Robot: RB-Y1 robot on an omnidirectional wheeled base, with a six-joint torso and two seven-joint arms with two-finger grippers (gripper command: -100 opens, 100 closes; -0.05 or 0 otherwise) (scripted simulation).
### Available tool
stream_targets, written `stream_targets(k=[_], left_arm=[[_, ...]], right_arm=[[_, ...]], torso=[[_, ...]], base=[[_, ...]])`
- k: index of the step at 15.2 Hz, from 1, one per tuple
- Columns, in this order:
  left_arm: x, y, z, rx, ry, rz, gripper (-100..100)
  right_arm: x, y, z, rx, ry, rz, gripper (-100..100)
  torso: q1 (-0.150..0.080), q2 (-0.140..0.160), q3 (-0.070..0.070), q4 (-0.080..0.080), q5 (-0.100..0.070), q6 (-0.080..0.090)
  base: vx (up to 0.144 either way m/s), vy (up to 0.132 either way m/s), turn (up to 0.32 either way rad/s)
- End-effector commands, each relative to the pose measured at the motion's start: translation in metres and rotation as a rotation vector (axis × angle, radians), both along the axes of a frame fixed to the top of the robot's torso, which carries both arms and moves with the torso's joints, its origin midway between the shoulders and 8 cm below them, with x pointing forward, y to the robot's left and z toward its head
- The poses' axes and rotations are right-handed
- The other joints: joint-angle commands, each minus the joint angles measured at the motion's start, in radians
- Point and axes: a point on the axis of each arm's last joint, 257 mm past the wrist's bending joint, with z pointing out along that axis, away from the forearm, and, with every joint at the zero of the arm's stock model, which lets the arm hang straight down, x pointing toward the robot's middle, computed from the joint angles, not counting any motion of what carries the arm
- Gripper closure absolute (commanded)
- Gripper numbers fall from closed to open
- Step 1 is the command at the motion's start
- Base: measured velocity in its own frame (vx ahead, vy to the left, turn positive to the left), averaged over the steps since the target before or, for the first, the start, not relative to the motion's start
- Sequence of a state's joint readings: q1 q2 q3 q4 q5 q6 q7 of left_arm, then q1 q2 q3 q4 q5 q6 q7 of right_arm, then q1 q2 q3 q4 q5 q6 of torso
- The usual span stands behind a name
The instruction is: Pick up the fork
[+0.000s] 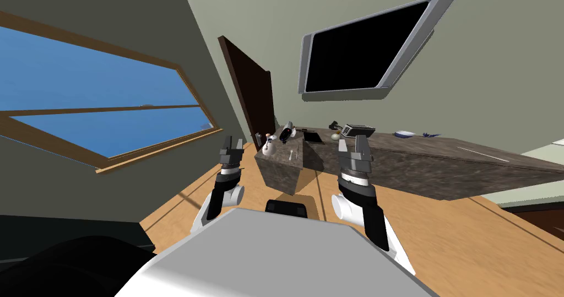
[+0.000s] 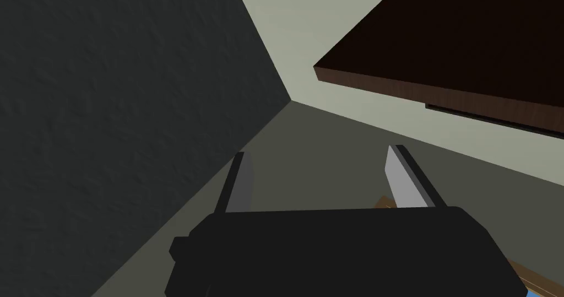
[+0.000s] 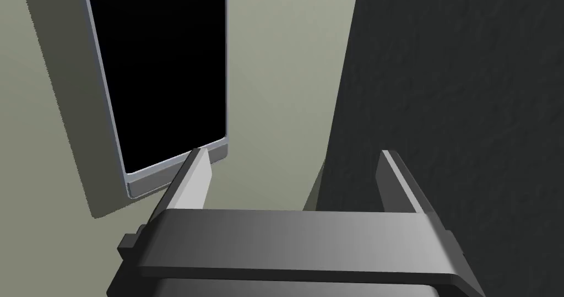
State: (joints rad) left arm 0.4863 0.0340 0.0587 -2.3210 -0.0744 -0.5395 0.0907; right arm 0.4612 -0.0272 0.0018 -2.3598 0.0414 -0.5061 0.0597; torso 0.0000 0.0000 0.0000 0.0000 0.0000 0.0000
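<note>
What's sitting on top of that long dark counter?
A small fork, a white jug, a white-and-black appliance, a toaster and a bowl lie on the counter. The right end effector covers a patch of it, so anything there is hidden.

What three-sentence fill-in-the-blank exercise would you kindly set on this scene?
1. The fork lies on the dark, stone-patterned ____.
2. The left gripper and the right gripper both have their fingers ____.
3. The black screen hangs on the ____.
Missing words: counter; open; wall.
</note>
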Motion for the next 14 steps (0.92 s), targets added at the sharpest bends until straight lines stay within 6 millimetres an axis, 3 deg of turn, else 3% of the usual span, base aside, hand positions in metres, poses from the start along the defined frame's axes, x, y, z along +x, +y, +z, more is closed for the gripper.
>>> stream_targets(k=[1, 9, 12, 13, 14], left_arm=[[0.000, 0.000, 0.000, 0.000, 0.000, 0.000, 0], [0.000, 0.000, 0.000, 0.000, 0.000, 0.000, 0], [0.000, 0.000, 0.000, 0.000, 0.000, 0.000, 0], [0.000, 0.000, 0.000, 0.000, 0.000, 0.000, 0], [0.000, 0.000, 0.000, 0.000, 0.000, 0.000, 0]], right_arm=[[0.003, 0.003, -0.004, -0.022, 0.016, 0.013, -100], [0.027, 0.016, -0.042, -0.131, 0.138, 0.071, -100], [0.039, 0.019, -0.068, -0.183, 0.213, 0.093, -100], [0.039, 0.020, -0.068, -0.190, 0.215, 0.096, -100], [0.045, 0.020, -0.083, -0.210, 0.256, 0.103, -100]], torso=[[0.000, 0.000, 0.000, 0.000, 0.000, 0.000], [0.004, -0.002, -0.001, 0.000, 0.001, 0.000], [0.004, -0.002, -0.001, 0.000, 0.001, 0.000], [0.004, -0.002, -0.001, 0.000, 0.001, 0.000], [0.004, -0.002, -0.001, 0.000, 0.001, 0.000]], base=[[0.002, 0.008, 0.019], [0.017, 0.047, 0.048], [0.023, 0.055, 0.059], [0.023, 0.055, 0.056], [0.017, 0.069, 0.061]])
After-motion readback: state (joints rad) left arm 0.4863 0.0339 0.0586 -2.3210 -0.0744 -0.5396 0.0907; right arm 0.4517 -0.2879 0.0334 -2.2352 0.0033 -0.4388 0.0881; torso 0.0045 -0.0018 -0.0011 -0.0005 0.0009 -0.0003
